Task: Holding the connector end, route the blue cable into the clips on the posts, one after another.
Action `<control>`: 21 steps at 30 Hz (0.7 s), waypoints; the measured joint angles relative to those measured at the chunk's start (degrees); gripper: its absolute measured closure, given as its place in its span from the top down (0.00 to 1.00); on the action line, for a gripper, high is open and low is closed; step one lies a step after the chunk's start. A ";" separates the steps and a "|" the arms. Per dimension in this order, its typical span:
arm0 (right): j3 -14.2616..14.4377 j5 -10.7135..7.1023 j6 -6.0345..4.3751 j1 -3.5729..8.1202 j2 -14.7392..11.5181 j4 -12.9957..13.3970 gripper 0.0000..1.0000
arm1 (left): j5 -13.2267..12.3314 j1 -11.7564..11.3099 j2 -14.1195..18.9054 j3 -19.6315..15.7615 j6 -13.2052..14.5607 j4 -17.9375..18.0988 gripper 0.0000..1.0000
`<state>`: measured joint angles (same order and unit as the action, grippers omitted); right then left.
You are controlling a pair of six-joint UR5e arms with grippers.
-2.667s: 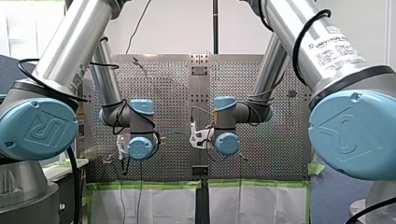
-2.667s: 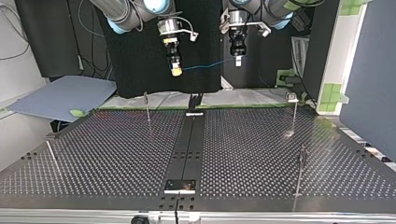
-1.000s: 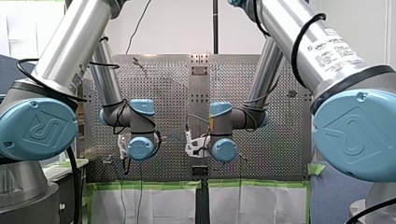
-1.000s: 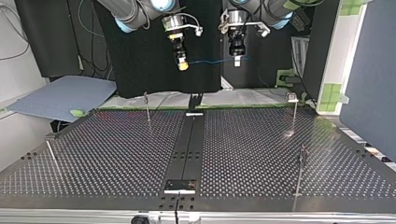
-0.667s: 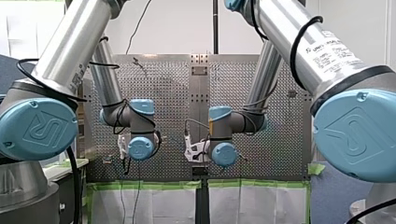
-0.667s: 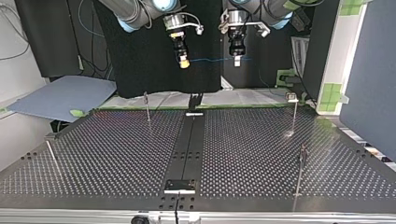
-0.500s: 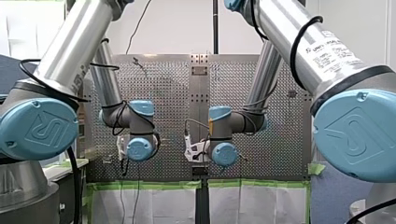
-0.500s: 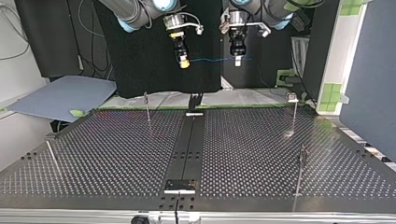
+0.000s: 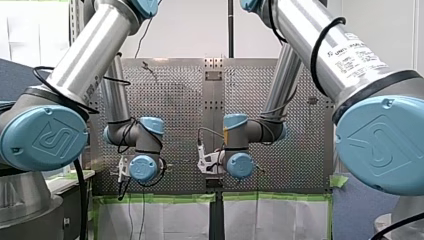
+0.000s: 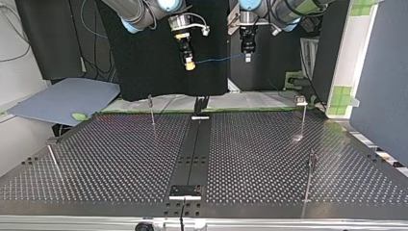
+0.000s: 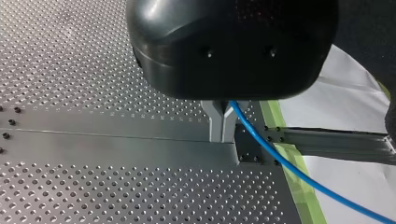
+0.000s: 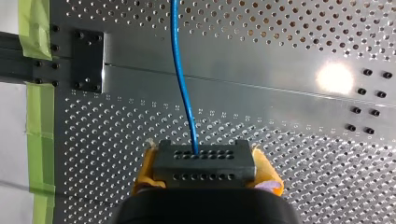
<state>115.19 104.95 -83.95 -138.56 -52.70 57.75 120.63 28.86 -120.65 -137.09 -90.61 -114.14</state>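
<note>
My right gripper [image 10: 189,64] holds the dark grey block connector [image 12: 204,163] in closed fingers, my left gripper [image 11: 222,135] pinches the blue cable [image 11: 280,161], high over the holey metal desk [image 10: 120,159], so it seems best to hold the cable tight and lower it slowly to a thin metal post [image 10: 152,109].

Front cam: behind, at about arm height, facing out at table [image 9: 175,100]; arms [image 9: 85,55] fill 9 and 3 o'clock. Top cam: high, looking down across table, facing arms entering at 12. Wrist cams: close, looking down; both catch cable [image 11: 280,158] and centre rail [image 11: 116,144], right hugs connector [image 12: 204,161].
</note>
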 joint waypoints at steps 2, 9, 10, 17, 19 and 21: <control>0.00 0.00 0.00 0.00 0.01 0.00 0.00 | 0.00 0.00 -0.02 0.00 0.00 -0.02 0.00; 0.00 0.09 -0.10 0.08 0.10 -0.09 0.00 | -0.29 0.21 -0.28 -0.11 -0.27 0.23 0.00; -0.03 0.26 -0.26 0.19 0.27 -0.26 0.00 | -0.56 0.32 -0.28 -0.16 -0.56 0.45 0.00; -0.33 1.73 -3.31 0.98 -1.40 -3.32 0.00 | -4.05 0.71 2.45 -0.25 -4.06 -1.18 0.00; -0.39 0.98 -4.48 0.99 -2.50 -4.48 0.00 | -4.50 0.49 3.44 -0.25 -5.07 -2.09 0.00; -0.64 -0.01 -5.64 1.02 -3.64 -5.62 0.00 | -4.22 0.24 4.44 -0.26 -6.08 -3.10 0.00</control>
<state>114.56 104.94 -89.59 -137.54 -56.35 52.13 116.41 29.10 -116.21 -137.35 -96.70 -117.24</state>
